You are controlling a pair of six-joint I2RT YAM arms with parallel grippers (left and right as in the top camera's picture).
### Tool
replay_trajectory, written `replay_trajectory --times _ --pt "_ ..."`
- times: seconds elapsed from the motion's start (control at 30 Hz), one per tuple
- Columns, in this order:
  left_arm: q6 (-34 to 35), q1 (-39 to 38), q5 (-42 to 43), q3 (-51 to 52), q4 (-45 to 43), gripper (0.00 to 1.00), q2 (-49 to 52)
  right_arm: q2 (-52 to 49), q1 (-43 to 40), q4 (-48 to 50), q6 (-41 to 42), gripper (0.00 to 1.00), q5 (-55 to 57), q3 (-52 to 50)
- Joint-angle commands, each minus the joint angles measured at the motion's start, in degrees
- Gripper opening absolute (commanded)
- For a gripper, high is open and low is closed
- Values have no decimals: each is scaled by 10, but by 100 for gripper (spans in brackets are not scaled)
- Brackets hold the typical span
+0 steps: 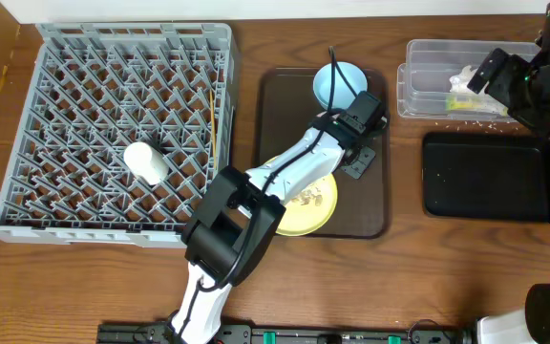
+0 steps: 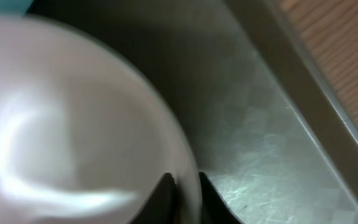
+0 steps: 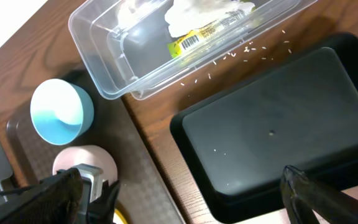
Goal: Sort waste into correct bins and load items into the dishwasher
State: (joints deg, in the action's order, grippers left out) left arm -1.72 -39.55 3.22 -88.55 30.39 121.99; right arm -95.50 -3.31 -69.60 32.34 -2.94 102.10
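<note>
Well left of the left pincer [image 2: 185, 198], the large square grey plastic dish rack [image 1: 132, 33] holds the small pale cup [image 1: 146, 162] and the thin wooden chopsticks [image 1: 215, 134]. That pincer is clamped on the rim of the small white bowl [image 2: 73, 124] on the brown serving tray [image 1: 370, 215], with the light blue bowl [image 1: 332, 86] just beside it. The right pincer [image 3: 191, 199] gapes wide, with the clear rectangular plastic tub [image 3: 98, 43] and the flat black tray [image 3: 272, 118] below and ahead of it.
</note>
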Motion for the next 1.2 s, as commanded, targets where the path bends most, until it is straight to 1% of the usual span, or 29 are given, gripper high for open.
replay_trajectory --times 0.0,0.13,0.27,0.37,0.47,0.6,0.7,0.77,0.87,0.93,0.97,1.03,1.07,1.13,1.17 --pt "11 -1 39 -1 8 8 -21 6 0 -1 -7 99 6 2" --pt "31 -1 39 -1 13 8 -64 6 0 -1 -7 99 6 2" --pt "34 1 38 -1 14 8 -131 6 0 -1 -7 99 6 2" --pt "56 14 38 -1 14 8 -186 6 0 -1 -7 99 6 2" --pt "85 43 38 -1 14 8 -236 6 0 -1 -7 99 6 2" --pt "140 118 47 -1 15 8 -294 6 0 -1 -7 99 6 2" --pt "147 191 117 -1 14 8 -316 6 0 -1 -7 99 6 2" --pt "160 255 199 -1 14 8 -319 6 0 -1 -7 99 6 2" --pt "160 324 316 0 15 8 -316 6 0 -1 -7 99 6 2" --pt "159 351 360 3 23 8 -313 6 0 -1 -7 99 6 2" --pt "150 358 369 4 32 10 -313 6 0 -1 -7 99 6 2" --pt "106 357 371 5 59 21 -313 6 0 -1 -7 99 6 2" --pt "80 352 371 6 74 29 -313 6 0 -1 -7 99 6 2" --pt "31 339 370 6 103 51 -312 6 0 -1 -7 99 6 2" --pt "19 333 360 6 112 57 -312 6 0 -1 -7 99 6 2"
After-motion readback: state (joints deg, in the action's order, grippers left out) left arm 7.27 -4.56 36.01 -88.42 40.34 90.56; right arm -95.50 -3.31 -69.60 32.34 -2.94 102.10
